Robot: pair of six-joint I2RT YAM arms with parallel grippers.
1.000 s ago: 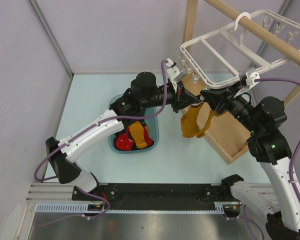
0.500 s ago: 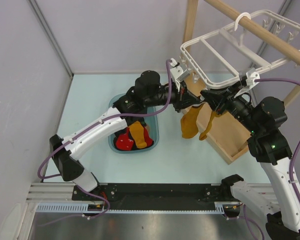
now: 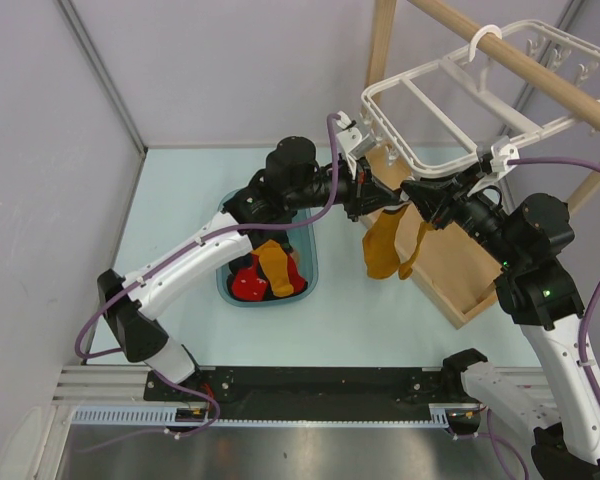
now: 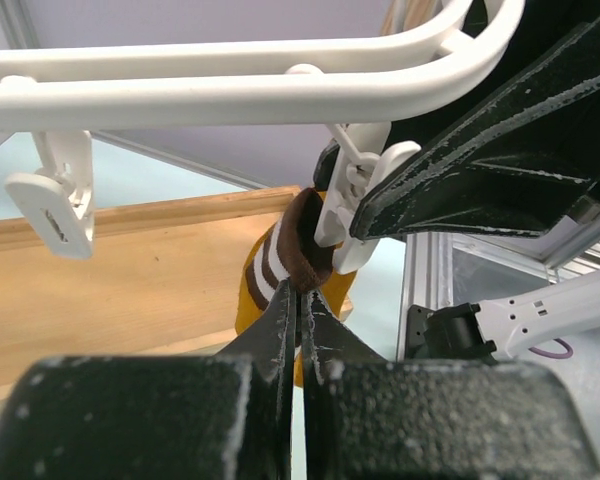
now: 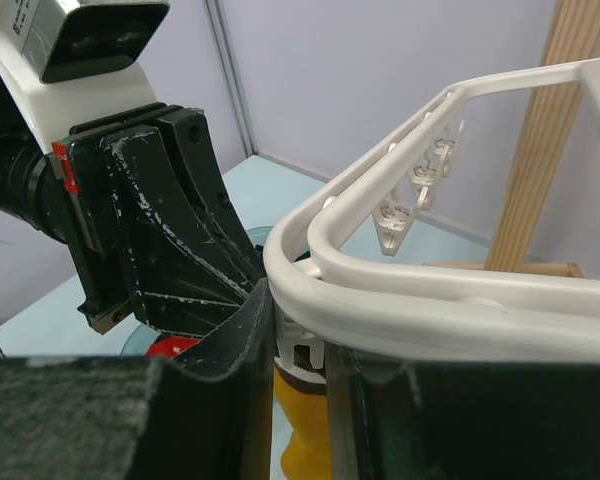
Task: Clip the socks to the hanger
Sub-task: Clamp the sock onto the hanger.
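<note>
Socks are the job, and one mustard sock [image 3: 382,248] is up at the hanger [image 4: 180,100] now, its dark cuff, striped white, lifted right against a small white clip [image 4: 352,190] that dangles under the near rail. On that cuff the left jaws are shut flat, holding the edge up so it can go into the clip's mouth. Meanwhile the right jaws are closed on the clip's upper end, apparently squeezing it open, though the wrist views are too crowded to be sure the mouth has parted. By its hook the hanger hangs from a wooden rod [image 3: 540,60], so it can swing — reason enough to steady the clip while feeding the cuff in. Below the cuff the sock hangs limp and folded above the counter [image 3: 180,200]. A second yellow sock [image 3: 276,268] lies with red socks [image 3: 245,285] in the blue tub [image 3: 310,285] — waiting its turn, I judge.
</note>
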